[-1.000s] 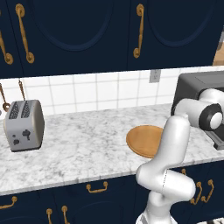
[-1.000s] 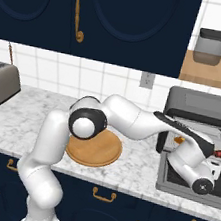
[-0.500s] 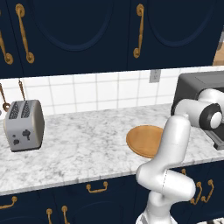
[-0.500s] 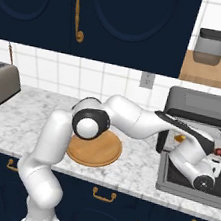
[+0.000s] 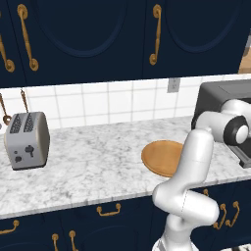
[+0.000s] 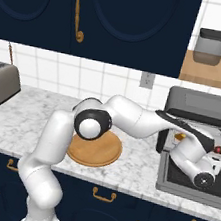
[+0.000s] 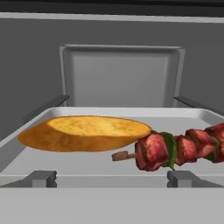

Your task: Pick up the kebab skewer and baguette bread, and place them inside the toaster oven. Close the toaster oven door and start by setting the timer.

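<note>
My arm has eased slightly forward toward the toaster oven [image 6: 203, 113], fingers spread and empty; baguette [image 7: 85, 133] and skewer [image 7: 175, 148] lie inside, door [image 6: 191, 188] next.

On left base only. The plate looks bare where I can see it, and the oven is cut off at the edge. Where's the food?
Observer: In the oven. The baguette lies on the tray inside, seen from the hand view.
Operator: Skewer too?
Observer: Yes. The skewer lies on the same tray, to the right of the baguette in the hand view.
Operator: Door state?
Observer: Open. In the right base view the door is folded down flat in front of the oven.
</note>
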Motion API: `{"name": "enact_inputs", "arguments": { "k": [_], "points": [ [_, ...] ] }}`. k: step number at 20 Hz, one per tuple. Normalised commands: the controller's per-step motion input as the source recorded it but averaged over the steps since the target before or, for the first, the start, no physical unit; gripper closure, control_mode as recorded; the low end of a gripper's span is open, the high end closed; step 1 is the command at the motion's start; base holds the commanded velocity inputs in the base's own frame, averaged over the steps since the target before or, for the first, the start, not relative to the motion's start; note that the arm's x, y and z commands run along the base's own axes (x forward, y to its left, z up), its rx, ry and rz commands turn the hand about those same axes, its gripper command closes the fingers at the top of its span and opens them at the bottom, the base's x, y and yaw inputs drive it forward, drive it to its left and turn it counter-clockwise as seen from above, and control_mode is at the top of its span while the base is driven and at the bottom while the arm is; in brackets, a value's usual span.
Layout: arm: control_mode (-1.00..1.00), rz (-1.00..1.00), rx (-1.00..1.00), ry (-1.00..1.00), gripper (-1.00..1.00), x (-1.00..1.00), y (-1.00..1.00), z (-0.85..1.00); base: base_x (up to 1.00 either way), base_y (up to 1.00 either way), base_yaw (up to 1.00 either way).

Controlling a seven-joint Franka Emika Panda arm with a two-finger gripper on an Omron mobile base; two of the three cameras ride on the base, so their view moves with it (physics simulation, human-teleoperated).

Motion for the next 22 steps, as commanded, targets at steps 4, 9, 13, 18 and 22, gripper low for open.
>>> {"name": "enact_inputs", "arguments": {
  "k": [4, 9, 13, 18, 22],
  "points": [
    [-1.00, 0.00, 0.00, 0.00, -1.00, 0.17, 0.00, 0.00, 0.00, 0.00, 0.00],
    [-1.00, 0.00, 0.00, 0.00, -1.00, 0.21, 0.00, 0.00, 0.00, 0.00, 0.00],
    [-1.00, 0.00, 0.00, 0.00, -1.00, 0.22, 0.00, 0.00, 0.00, 0.00, 0.00],
    [-1.00, 0.00, 0.00, 0.00, -1.00, 0.22, 0.00, 0.00, 0.00, 0.00, 0.00],
    [-1.00, 0.00, 0.00, 0.00, -1.00, 0.26, 0.00, 0.00, 0.00, 0.00, 0.00]
  ]
}}
